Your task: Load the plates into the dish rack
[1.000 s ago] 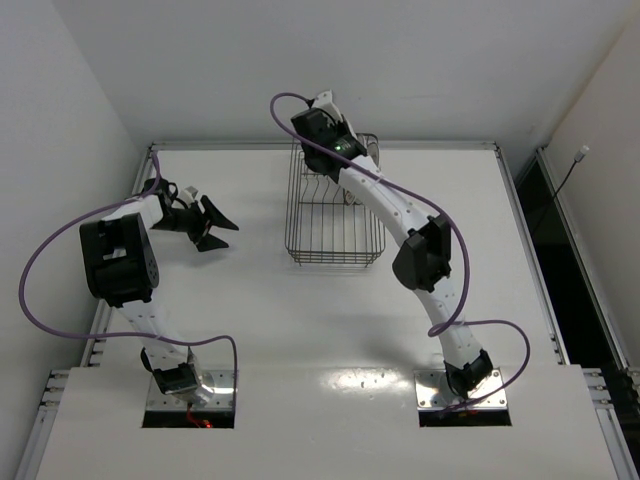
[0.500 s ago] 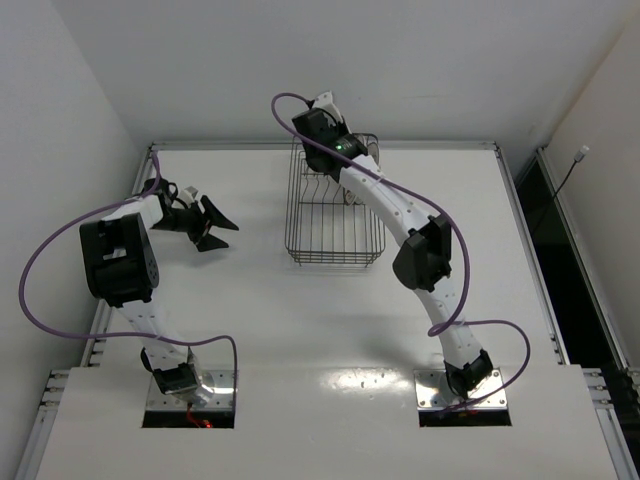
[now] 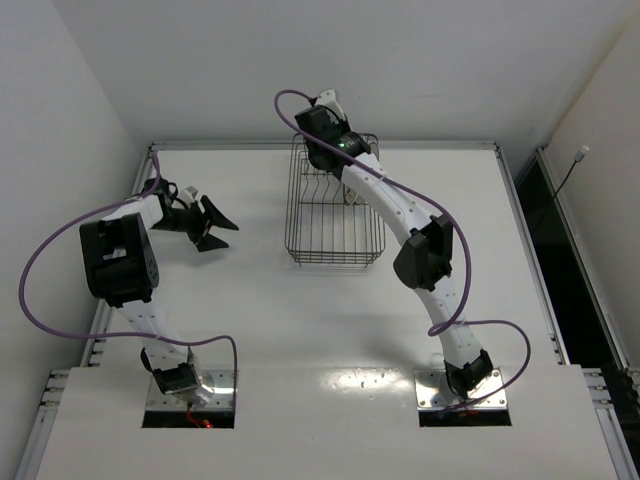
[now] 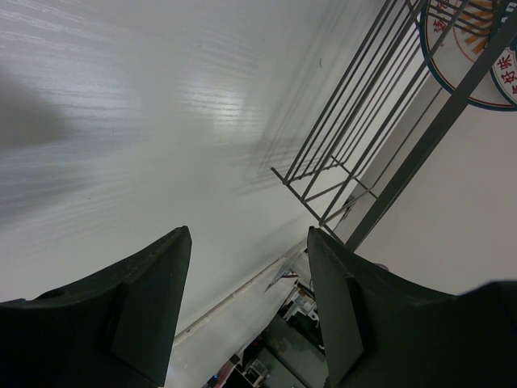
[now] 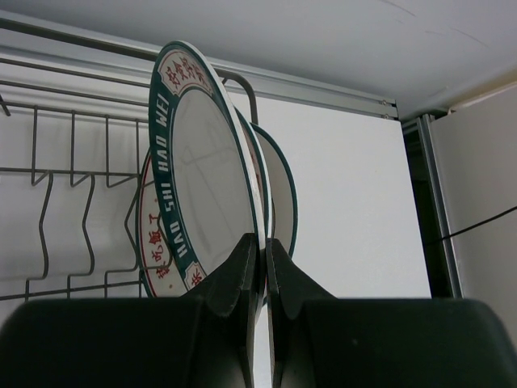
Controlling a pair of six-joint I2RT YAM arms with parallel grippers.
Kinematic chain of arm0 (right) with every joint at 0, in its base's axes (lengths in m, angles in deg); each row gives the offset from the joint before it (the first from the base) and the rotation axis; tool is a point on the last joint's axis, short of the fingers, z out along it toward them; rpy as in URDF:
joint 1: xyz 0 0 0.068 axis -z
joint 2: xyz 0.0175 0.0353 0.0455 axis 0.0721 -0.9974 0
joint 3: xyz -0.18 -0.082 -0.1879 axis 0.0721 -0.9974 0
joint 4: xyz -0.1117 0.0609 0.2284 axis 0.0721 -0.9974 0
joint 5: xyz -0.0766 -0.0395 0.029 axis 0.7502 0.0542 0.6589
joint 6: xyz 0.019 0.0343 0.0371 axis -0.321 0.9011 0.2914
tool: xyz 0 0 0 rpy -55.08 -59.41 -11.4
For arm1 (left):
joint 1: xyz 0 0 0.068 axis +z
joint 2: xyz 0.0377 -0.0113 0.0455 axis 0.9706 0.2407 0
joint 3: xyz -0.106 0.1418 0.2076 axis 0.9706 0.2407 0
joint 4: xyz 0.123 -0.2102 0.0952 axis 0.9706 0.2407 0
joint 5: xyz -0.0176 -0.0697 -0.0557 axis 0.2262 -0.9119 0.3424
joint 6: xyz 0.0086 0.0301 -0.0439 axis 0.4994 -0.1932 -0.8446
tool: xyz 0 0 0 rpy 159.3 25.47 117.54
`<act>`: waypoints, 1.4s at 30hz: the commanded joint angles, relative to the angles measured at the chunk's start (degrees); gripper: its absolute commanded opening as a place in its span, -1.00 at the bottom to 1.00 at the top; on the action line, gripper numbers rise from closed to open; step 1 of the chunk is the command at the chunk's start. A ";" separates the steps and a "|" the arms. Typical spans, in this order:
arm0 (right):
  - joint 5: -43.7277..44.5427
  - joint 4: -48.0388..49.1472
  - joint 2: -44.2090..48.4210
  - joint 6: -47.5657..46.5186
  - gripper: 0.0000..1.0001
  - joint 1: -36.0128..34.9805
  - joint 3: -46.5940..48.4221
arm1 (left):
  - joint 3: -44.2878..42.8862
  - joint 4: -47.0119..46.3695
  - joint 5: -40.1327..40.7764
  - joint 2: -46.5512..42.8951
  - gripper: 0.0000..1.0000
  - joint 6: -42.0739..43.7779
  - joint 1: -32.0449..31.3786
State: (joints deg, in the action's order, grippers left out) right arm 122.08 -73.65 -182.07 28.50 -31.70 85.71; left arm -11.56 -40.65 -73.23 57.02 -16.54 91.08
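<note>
Top view: a white table (image 3: 250, 300) carries a dark wire dish rack (image 3: 333, 215) at its far middle. The right gripper (image 3: 316, 125) reaches over the rack's far end. Across the last second it has edged only slightly, to the right and a touch farther, and the rack has not moved. So small a shift reads as a plate being settled into a slot, not carried, so the loading looks close to done. The left gripper (image 3: 213, 224) hangs well apart to the left of the rack, unmoved, its jaws spread and empty.

Left wrist view: two dark fingers stand apart with nothing between them, the tabletop and clutter past its edge beyond. At upper right the rack's wires rise. Behind them shows part of a sunburst plate (image 4: 477, 48), with orange rays inside a teal rim bearing red characters.

Right wrist view: the jaws pinch the lower rim of a lettered-rim plate (image 5: 206, 186), which stands nearly upright inside the rack (its teal band reads "HAO SHI HAO WEI"). Just behind it stands a teal-edged plate (image 5: 284, 202). At lower left a rim with red characters peeks out, probably the sunburst plate. Divider prongs stand to the left. The plate is not yet released; letting go looks like the remaining step.
</note>
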 commanded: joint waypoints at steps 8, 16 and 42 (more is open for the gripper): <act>2.78 4.30 2.84 -0.61 -1.00 -0.02 2.89 | -0.52 0.32 -0.22 0.13 0.13 0.60 0.55; 5.06 5.45 4.69 -2.80 -1.00 -0.02 2.89 | -0.52 0.32 -0.22 0.13 0.13 0.60 0.55; -0.55 2.47 1.97 1.68 -1.00 -0.55 2.46 | -0.52 0.32 -0.22 0.13 0.13 0.60 0.55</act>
State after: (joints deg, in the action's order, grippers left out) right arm 121.73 -72.03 -181.96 28.39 -32.01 85.71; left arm -11.56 -40.63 -73.23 57.02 -16.54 91.08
